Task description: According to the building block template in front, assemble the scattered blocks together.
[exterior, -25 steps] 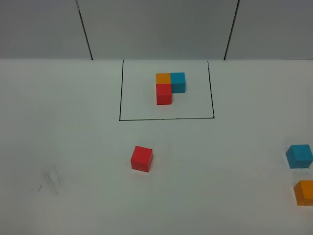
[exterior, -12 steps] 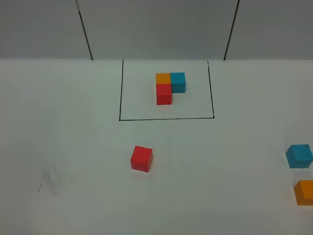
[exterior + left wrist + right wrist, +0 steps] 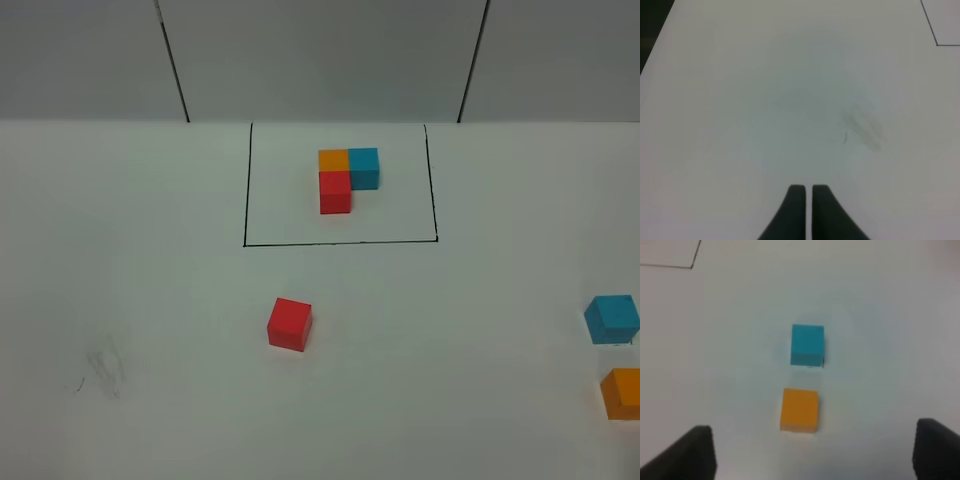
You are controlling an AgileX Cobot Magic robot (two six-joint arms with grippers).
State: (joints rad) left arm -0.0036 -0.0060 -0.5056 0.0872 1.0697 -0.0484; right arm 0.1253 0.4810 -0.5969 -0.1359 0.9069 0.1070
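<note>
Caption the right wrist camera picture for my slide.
Open right gripper facing a loose orange cube, a blue cube just beyond, on a white table.

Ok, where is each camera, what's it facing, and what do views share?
Exterior high: mounted high, looking down on table, template, red block; no arm shows.
Left wrist: on left arm, facing a smudge on the table; shut left gripper shows.
Right wrist: on right arm, facing blue block, orange block; open right gripper shows.
Shared: exterior high shows those two blocks too.
</note>
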